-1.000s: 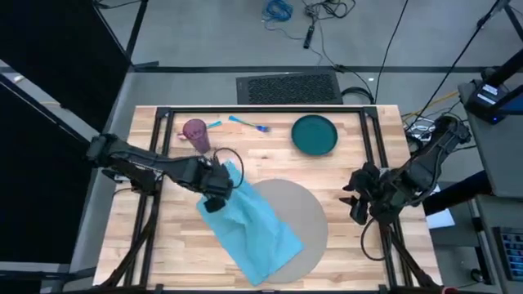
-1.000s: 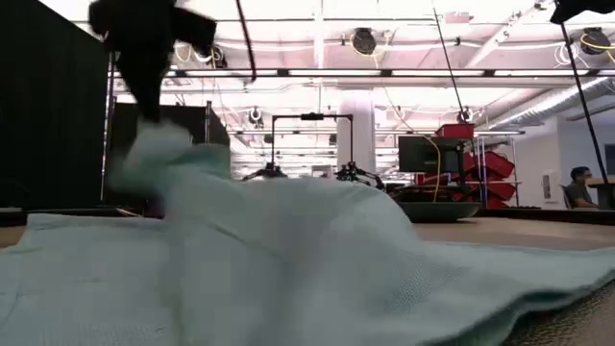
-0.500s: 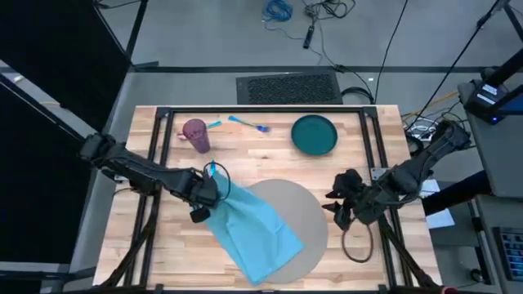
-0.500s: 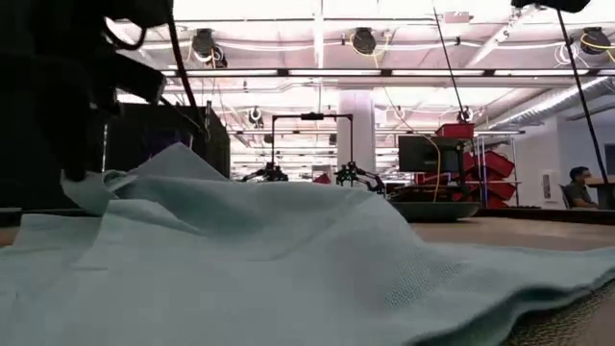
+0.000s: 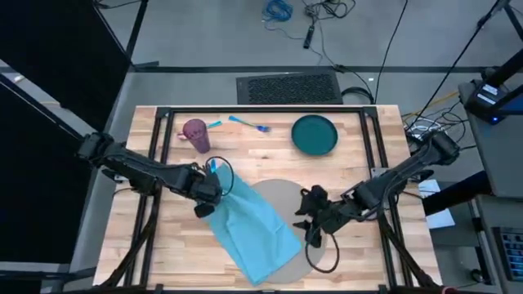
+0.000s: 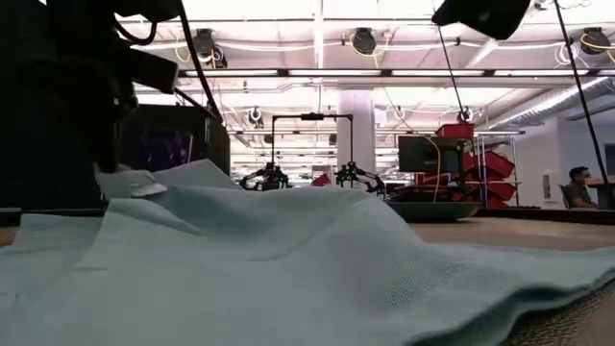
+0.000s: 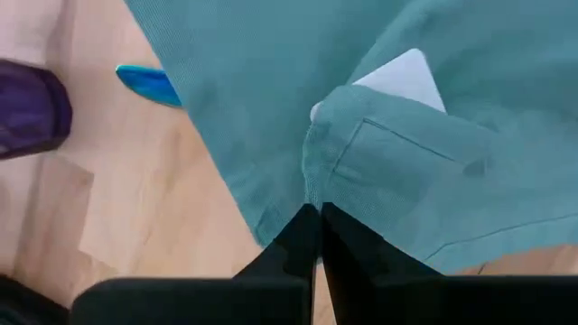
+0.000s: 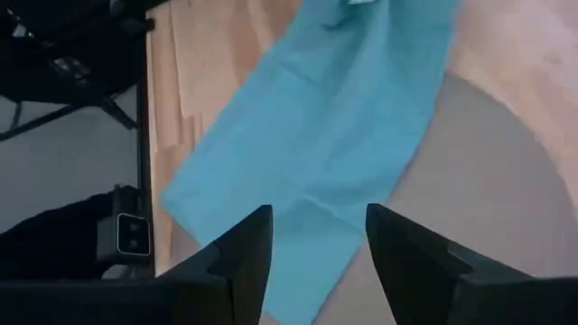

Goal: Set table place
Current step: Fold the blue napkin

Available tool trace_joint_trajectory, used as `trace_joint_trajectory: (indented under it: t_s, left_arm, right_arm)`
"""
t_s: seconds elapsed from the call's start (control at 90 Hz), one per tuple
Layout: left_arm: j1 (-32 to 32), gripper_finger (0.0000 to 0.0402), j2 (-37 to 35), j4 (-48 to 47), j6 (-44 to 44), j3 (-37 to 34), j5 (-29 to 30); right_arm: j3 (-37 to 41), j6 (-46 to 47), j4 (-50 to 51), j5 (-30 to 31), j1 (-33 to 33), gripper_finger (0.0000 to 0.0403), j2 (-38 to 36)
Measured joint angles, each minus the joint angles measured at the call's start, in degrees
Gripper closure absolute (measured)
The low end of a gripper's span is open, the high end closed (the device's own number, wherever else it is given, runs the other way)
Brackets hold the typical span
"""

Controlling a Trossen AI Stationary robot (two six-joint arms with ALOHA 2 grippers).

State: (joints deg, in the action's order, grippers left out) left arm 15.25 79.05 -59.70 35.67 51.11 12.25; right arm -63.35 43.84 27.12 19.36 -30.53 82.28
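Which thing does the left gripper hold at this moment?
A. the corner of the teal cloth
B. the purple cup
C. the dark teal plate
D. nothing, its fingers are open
A: in the left wrist view the left gripper has its fingers closed on a bunched corner of the teal cloth, which lies partly over the grey placemat in the high view.

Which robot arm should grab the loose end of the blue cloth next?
Probably the right. Its open pincer hangs over the grey placemat beside the blue cloth, while the left pincer is shut on the cloth's other end.
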Motion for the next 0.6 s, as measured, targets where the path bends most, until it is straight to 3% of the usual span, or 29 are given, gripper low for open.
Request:
trace_joint_trajectory:
  t_s: [0.1,0.311,0.4,0.489,0.6]
  left_arm:
    - [0.00,0.0391,0.02,0.28,0.30,0.04,0.02]
    - [0.00,0.0329,0.22,-0.64,13.87,-0.39,5.73]
    - [0.15,0.0320,0.24,-1.70,14.05,-0.46,5.39]
    - [0.10,0.0318,0.26,-9.32,14.23,1.20,6.58]
    - [0.26,0.0318,0.26,-23.10,17.70,5.61,14.81]
  right_arm:
    - [0.00,-1.35,0.15,0.10,0.76,0.0236,1.31]
    - [0.00,-6.04,1.84,0.19,2.64,0.0236,1.76]
    - [0.00,-5.30,0.51,0.23,3.55,0.0236,1.79]
    - [-0.02,-4.68,-0.53,-0.31,4.28,0.0236,1.79]
    - [-0.02,-5.73,-0.47,-0.29,4.33,0.0236,1.79]
